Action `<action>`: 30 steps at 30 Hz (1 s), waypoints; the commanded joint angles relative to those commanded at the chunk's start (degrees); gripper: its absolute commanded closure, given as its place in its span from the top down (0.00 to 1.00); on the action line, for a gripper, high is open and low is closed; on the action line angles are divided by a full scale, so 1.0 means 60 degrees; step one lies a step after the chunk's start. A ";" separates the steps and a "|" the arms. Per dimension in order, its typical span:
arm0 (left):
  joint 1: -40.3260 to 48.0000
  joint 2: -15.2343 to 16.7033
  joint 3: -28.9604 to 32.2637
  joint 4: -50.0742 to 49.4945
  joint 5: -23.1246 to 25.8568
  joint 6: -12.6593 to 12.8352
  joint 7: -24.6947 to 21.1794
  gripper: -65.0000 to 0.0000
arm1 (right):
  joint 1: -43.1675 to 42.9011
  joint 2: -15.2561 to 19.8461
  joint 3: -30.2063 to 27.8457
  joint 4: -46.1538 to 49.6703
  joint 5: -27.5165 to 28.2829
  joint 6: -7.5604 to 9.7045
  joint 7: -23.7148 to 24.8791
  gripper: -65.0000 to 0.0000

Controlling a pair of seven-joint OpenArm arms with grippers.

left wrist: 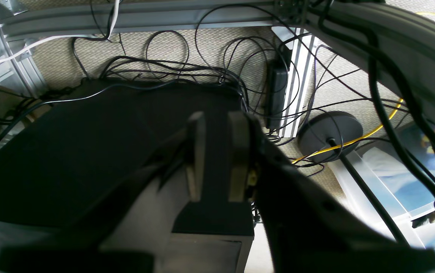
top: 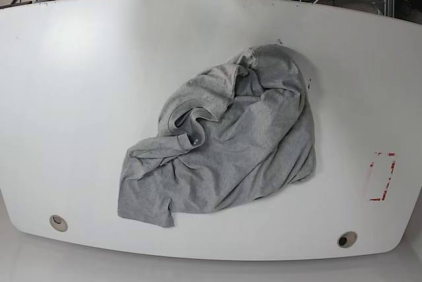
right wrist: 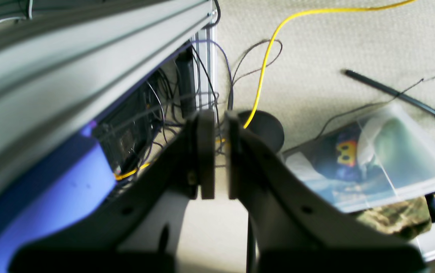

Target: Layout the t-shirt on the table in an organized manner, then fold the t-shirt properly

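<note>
The heather-grey t-shirt [top: 231,150] lies crumpled in a heap on the middle of the white table [top: 79,97], with its collar folded over near the centre; no lettering shows. Both grippers appear at the top edge of the base view. My left gripper [left wrist: 217,151] hangs off the table over a black box on the floor, its jaws a narrow gap apart and empty. My right gripper [right wrist: 221,151] also hangs over the floor beside the table's frame, its jaws slightly apart and empty.
A red tape rectangle [top: 381,176] marks the table's right side. Two round grommet holes [top: 58,223] [top: 346,239] sit near the front edge. Below are tangled cables [left wrist: 187,72], a yellow cable [right wrist: 267,57] and a clear plastic bin [right wrist: 384,167].
</note>
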 joint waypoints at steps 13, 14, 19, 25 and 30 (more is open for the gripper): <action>0.0014 -0.0003 -0.0027 0.0017 0.0002 0.0000 -0.0029 0.14 | 0.0054 -0.0002 0.0007 0.0016 0.0012 0.0000 -0.1133 0.05; 0.0018 0.0000 -0.0027 0.0023 0.0008 -0.0002 -0.0034 0.14 | 0.0045 -0.0003 0.0008 0.0008 0.0010 -0.0005 -0.1133 0.05; 0.0000 -0.0013 -0.0024 0.0022 0.0001 0.0004 -0.0016 0.14 | 0.0078 -0.0012 -0.0002 0.0011 0.0029 -0.0031 -0.1213 0.05; -0.0024 -0.0018 -0.0026 0.0013 -0.0011 0.0011 -0.0013 0.14 | 0.0114 -0.0026 -0.0002 0.0021 0.0048 -0.0052 -0.1252 0.05; -0.0037 -0.0014 -0.0030 -0.0003 -0.0005 0.0009 -0.0008 0.14 | 0.0114 -0.0023 0.0000 0.0015 0.0052 -0.0055 -0.1148 0.05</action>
